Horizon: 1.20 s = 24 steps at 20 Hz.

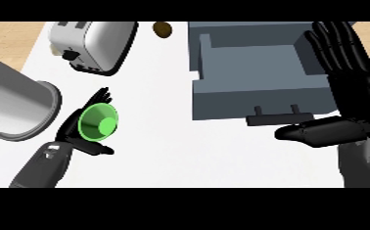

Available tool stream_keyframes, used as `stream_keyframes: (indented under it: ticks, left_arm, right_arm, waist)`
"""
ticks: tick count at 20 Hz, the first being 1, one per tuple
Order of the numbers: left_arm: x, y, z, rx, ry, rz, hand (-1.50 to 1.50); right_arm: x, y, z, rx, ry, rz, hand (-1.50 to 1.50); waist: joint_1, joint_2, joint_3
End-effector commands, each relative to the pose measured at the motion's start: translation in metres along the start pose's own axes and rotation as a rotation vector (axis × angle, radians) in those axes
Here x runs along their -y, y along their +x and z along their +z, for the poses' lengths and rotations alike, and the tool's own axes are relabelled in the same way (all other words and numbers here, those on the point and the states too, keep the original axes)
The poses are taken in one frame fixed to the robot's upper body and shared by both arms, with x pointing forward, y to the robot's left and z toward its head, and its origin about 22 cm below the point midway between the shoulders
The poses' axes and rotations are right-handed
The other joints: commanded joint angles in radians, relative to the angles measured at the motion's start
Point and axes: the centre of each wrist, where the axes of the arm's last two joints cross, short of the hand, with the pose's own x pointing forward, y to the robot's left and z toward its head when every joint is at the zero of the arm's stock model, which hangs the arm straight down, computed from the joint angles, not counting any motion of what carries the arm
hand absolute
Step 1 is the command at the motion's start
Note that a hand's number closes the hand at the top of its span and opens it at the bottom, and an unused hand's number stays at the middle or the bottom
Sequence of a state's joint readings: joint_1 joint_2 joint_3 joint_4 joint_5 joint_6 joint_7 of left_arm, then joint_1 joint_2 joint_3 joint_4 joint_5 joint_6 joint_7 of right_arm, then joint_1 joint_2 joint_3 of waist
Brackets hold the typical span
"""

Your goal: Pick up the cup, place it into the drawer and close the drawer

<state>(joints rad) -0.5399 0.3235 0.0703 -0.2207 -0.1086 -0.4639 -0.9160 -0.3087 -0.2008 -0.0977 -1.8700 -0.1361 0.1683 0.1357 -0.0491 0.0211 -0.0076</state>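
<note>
A green cup (98, 121) stands upright at my left hand (75, 135), its mouth turned up toward the view, at the lower left of the white counter. Fingers and thumb are open on either side of it. The grey drawer (253, 97) stands pulled out at the upper right, its inside bare, with a dark handle (278, 116) on its front. My right hand (339, 77) is held open at the drawer's right side, fingers straight and pointing away, thumb stretched out below the handle.
A silver toaster (90, 43) stands at the back left. A large metal pot (22, 104) sits at the left edge, close to my left hand. A small brown object (162, 29) lies at the counter's far edge.
</note>
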Motion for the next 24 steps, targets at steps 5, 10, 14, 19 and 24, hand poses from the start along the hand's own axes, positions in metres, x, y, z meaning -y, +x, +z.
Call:
stream_keyframes:
  ticks: [5, 10, 14, 19, 24]
  left_arm:
    - [0.022, -0.007, -0.011, 0.154, -0.156, 0.260, 1.50]
    - [0.018, 0.009, -0.030, 0.342, -0.002, -0.006, 1.50]
    - [0.031, -0.002, -0.026, 0.384, 0.216, -0.089, 1.50]
    - [0.047, -0.019, -0.012, 0.401, 0.641, -0.054, 1.50]
    - [0.044, 0.011, -0.052, 0.549, 0.461, 0.082, 1.50]
  right_arm:
    - [0.005, 0.001, 0.004, -0.013, 0.009, 0.008, -1.50]
    - [0.005, -0.005, 0.003, -0.006, -0.010, 0.021, -1.50]
    - [0.007, -0.010, 0.002, -0.027, 0.001, 0.013, -1.50]
    - [0.013, -0.004, 0.005, -0.013, -0.042, 0.010, -1.50]
    - [0.016, -0.004, 0.006, -0.031, -0.018, 0.025, -1.50]
  waist:
    - [-0.003, -0.001, 0.000]
    - [0.002, 0.000, 0.000]
    - [0.019, -0.001, 0.002]
    - [0.034, -0.010, 0.003]
    - [0.034, -0.016, 0.006]
